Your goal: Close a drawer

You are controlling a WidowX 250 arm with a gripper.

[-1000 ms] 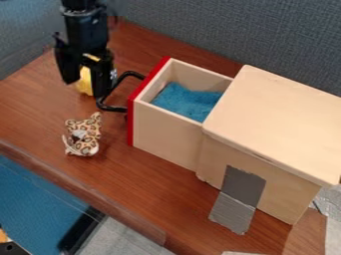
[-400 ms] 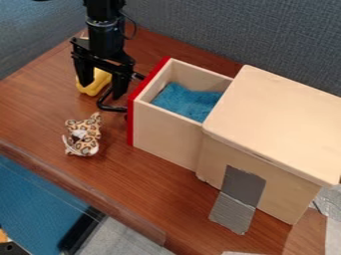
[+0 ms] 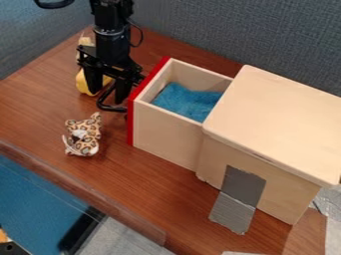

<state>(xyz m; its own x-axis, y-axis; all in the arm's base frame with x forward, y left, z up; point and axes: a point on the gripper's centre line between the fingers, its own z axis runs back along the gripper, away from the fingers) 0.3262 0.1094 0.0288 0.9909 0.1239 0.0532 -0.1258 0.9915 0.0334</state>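
Moving rightward across the camera view over the last second, the gripper (image 3: 106, 98) has come up close to the red front (image 3: 131, 122) of the drawer (image 3: 166, 134), over its black handle (image 3: 110, 108). Its jaws stand a fair way apart, with nothing held between them that I can see; whether they touch the handle or the front, I cannot tell. The drawer itself has not shifted: it sticks well out of the wooden box (image 3: 276, 122), with the blue cloth (image 3: 186, 102) lying inside. So the arm seems to be lining up, and the closing is still to be done, probably by a steady push on the front toward the box. A push off to one side might make the drawer bind. The spotted toy (image 3: 83, 135) sits on the table (image 3: 150, 191), apart from the drawer and out of its way.
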